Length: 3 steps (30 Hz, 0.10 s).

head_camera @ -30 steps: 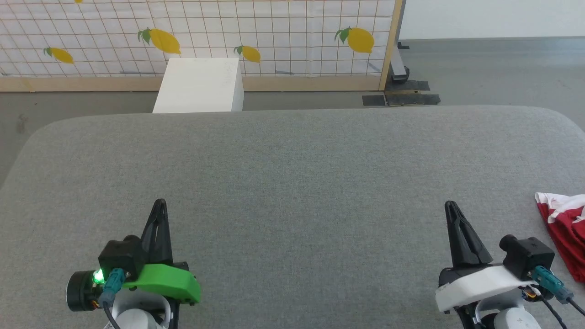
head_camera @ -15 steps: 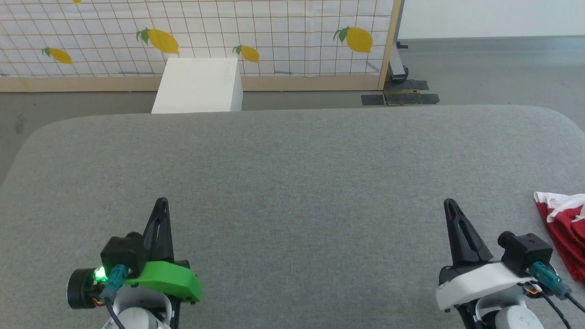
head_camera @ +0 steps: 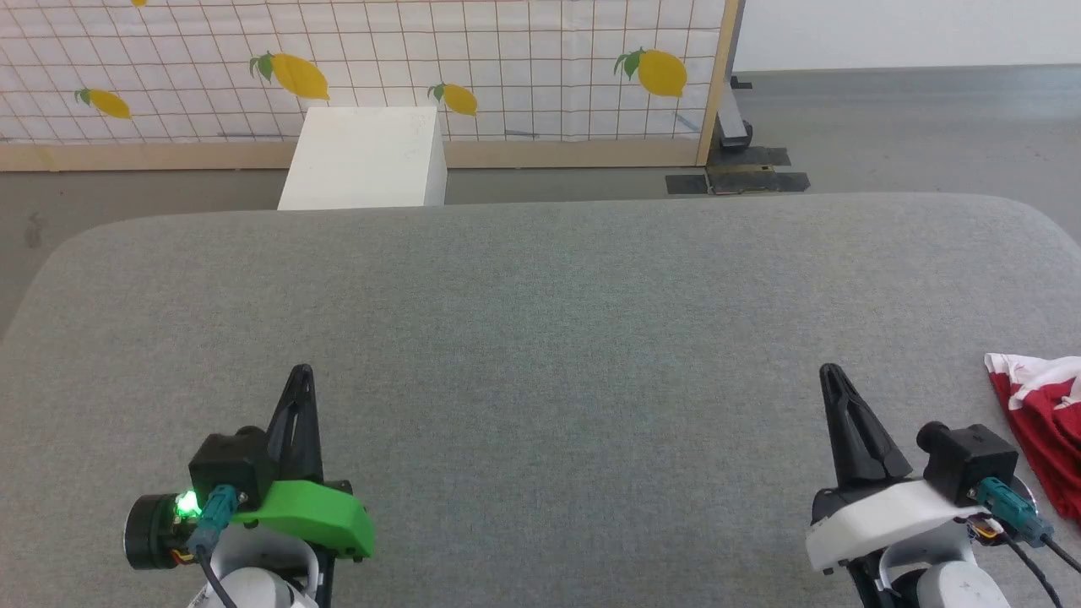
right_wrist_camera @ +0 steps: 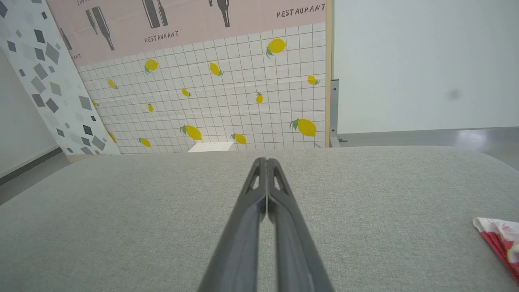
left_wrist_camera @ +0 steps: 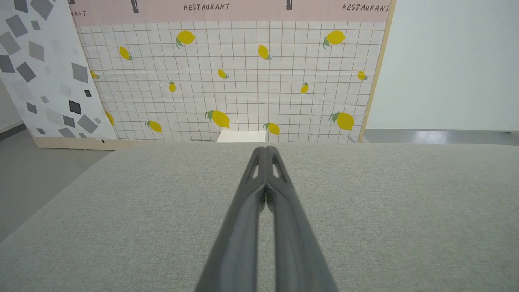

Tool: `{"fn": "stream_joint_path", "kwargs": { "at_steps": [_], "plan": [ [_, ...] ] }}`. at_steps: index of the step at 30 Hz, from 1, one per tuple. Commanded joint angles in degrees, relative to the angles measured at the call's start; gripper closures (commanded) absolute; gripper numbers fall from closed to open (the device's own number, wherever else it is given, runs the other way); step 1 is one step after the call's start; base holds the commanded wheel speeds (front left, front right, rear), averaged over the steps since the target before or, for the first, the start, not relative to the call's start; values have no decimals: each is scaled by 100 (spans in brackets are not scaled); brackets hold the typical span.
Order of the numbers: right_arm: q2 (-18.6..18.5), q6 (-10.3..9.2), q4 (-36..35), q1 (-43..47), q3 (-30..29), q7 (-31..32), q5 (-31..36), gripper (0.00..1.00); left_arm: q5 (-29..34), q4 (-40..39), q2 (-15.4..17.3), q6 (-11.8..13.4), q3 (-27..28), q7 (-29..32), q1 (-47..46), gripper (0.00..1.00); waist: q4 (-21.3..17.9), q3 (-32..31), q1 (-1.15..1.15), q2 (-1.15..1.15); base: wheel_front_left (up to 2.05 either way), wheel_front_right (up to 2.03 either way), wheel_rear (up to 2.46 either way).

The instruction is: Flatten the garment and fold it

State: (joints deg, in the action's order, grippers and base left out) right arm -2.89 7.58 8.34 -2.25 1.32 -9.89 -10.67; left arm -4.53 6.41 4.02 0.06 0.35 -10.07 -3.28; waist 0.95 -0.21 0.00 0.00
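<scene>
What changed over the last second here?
Only the head view slid slightly, which is the camera moving. The left gripper and right gripper stayed put with jaws shut and empty; the garment stayed crumpled on the grey surface at the right, untouched.

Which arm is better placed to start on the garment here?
Right. The garment lies crumpled on the gray surface at the far right, close beside the right end effector; the left end effector is far across from it. Both are shut, holding nothing.

Open run of grey padded surface (head_camera: 540, 321) ahead, the garment (head_camera: 1047, 431) off to the side (far right edge)
</scene>
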Motion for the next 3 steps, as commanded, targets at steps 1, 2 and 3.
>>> {"fn": "stream_joint_path", "kwargs": {
  "at_steps": [1, 2, 3],
  "plan": [
    [1, -3, -59, 79, -12, 40, 61, 100, 61, -44, -14, -2, -6, 53, 101, 100, -2, 0, 0, 0, 0, 0, 0],
    [1, -3, -67, 80, -14, 50, 72, 100, 65, -51, -15, -2, -7, 64, 104, 100, -3, 1, 0, 0, 0, 0, 0],
    [1, -3, -78, 82, -15, 63, 85, 100, 71, -59, -17, -2, -7, 76, 107, 100, -4, 1, 0, 0, 0, 0, 0]
  ]
}}
